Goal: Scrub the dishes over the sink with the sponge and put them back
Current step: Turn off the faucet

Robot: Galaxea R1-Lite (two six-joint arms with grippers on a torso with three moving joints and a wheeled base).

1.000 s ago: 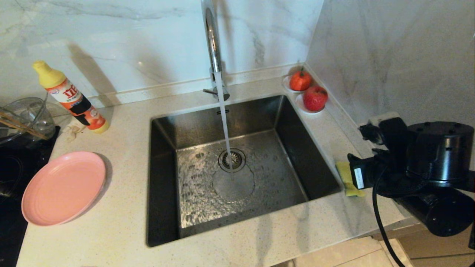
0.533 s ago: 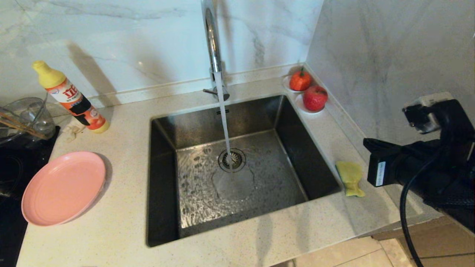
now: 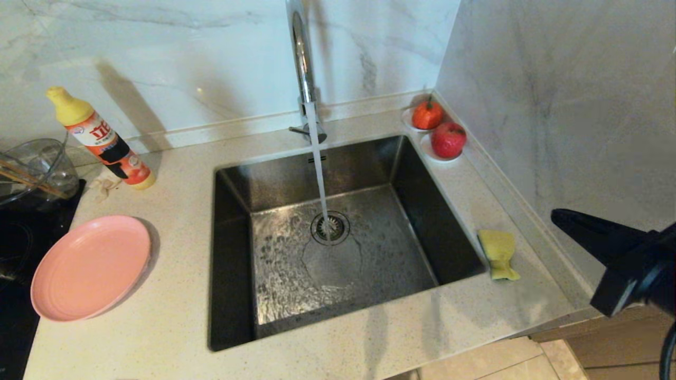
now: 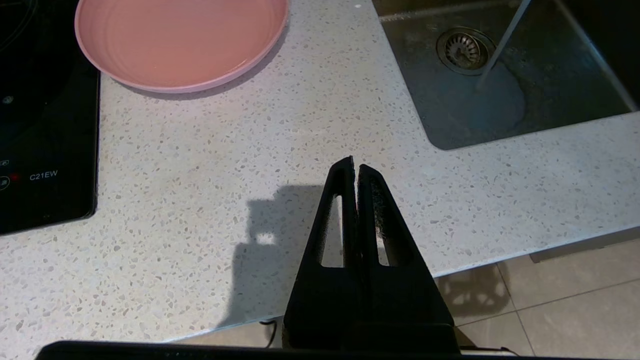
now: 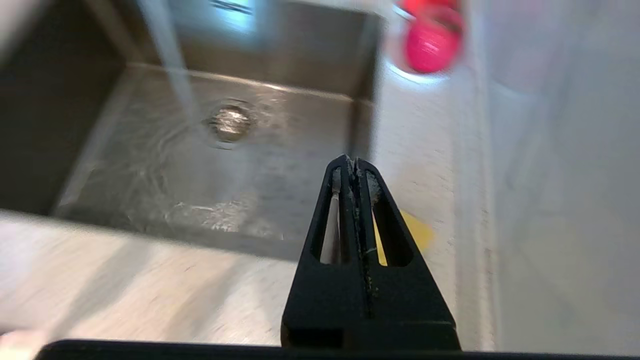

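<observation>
Looking from your head camera, nearest you at 4 o'clock sits the right gripper [image 3: 560, 215], its fingers pressed together on nothing, held above the counter's [image 3: 327, 348] right edge beside the wall. Your right wrist camera shows the same: the right gripper [image 5: 354, 161] has its tips touching, with a patch of yellow sponge [image 5: 417, 232] on the stone beyond them.

The left gripper [image 4: 354, 165] shows only in your left wrist camera, fingers pinched together and empty, hovering over the near edge of the counter [image 4: 210, 165], with the plate [image 4: 180, 40] farther off and the hob [image 4: 45, 150] to one side.

At 8 o'clock the pink plate [image 3: 90, 266] lies flat on the counter, its left rim over the black hob [image 3: 13, 316]. At 3 o'clock the sponge [image 3: 498, 253] rests just beside the sink's right rim, well apart from the right gripper. In the middle, the sink [image 3: 232, 274] holds running water falling onto the drain [image 3: 330, 227].

Farther back, at 10 o'clock, a glass bowl [image 3: 45, 163] holds chopsticks [image 3: 26, 178], and a soap bottle [image 3: 100, 138] leans beside it. At 12 o'clock rises the faucet [image 3: 302, 58]. At 1 o'clock two red fruits [image 3: 448, 139] sit on small white saucers in the corner.
</observation>
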